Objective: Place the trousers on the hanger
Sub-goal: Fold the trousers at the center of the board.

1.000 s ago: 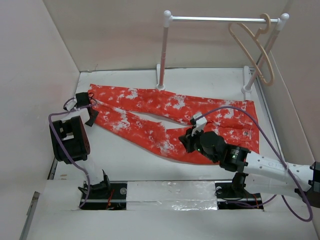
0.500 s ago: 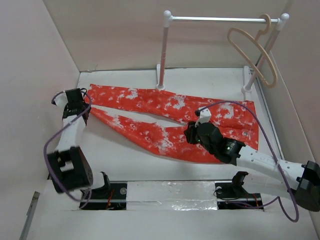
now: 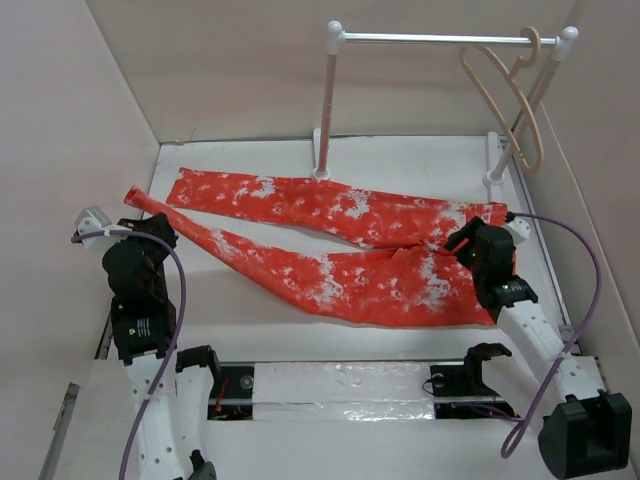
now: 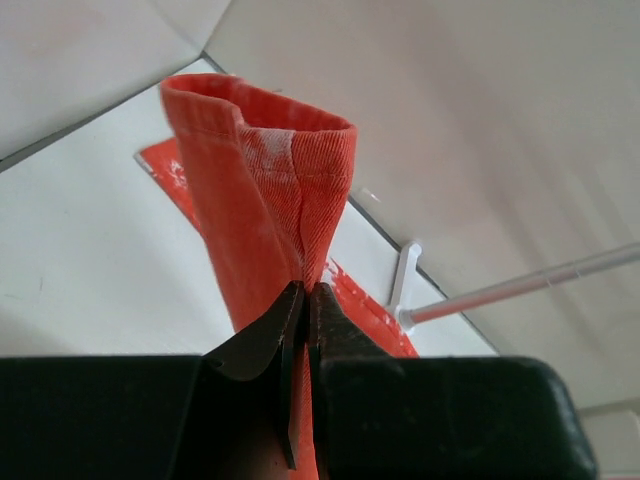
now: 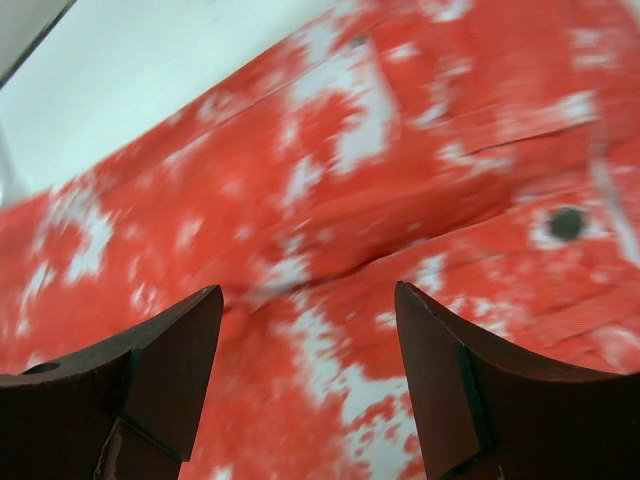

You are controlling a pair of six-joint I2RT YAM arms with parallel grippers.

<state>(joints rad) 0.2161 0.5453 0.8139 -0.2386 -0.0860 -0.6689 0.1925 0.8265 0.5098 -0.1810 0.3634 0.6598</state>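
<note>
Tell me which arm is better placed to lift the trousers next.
Left, probably. The left end effector is shut on a leg cuff of the trousers, raised off the table. The right end effector stands open above the waist end, gripping nothing.

The trousers (image 3: 340, 260) lie spread across the counter (image 3: 250, 320), legs running left, waist to the right. Over on the left, the left gripper (image 3: 155, 225) has the near leg's cuff, and that end is up off the counter. The right gripper (image 3: 463, 243) sits over the waist end. Far right, the hanger (image 3: 510, 105) hangs from the rail (image 3: 435, 39) of the white rack (image 3: 326, 100), well apart from the cloth.
</note>
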